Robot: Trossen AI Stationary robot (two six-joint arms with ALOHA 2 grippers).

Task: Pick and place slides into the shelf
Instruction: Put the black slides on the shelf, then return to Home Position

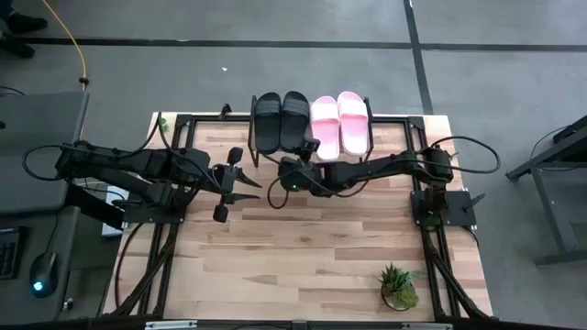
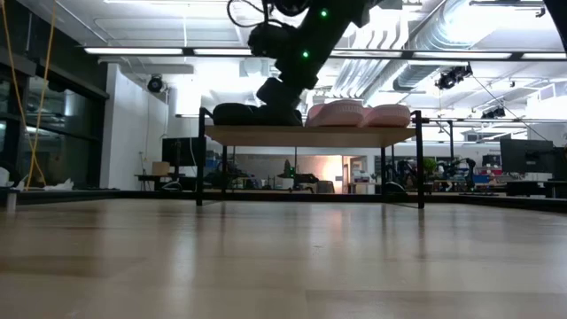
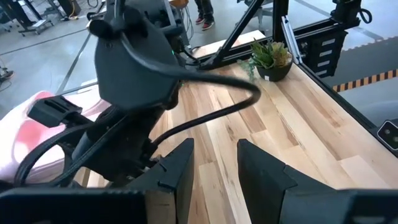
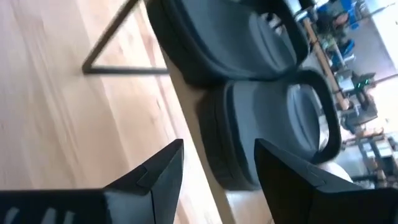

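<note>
Dark jointed arms; black cables; green lights

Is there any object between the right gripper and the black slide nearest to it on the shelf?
Nothing visible stands between them. The right gripper, fingers open and empty, sits just at the heel of the black slide, which already lies on the shelf beside the other black slide and the pink pair.

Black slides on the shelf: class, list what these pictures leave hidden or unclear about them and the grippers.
- Low view: the black slides are partly hidden by the right arm.
- High view: the right gripper merges with the dark slide heels; contact unclear.
- Right wrist view: the farther slide is blurred and cut by the edge.
- Left gripper: empty, over bare table.
</note>
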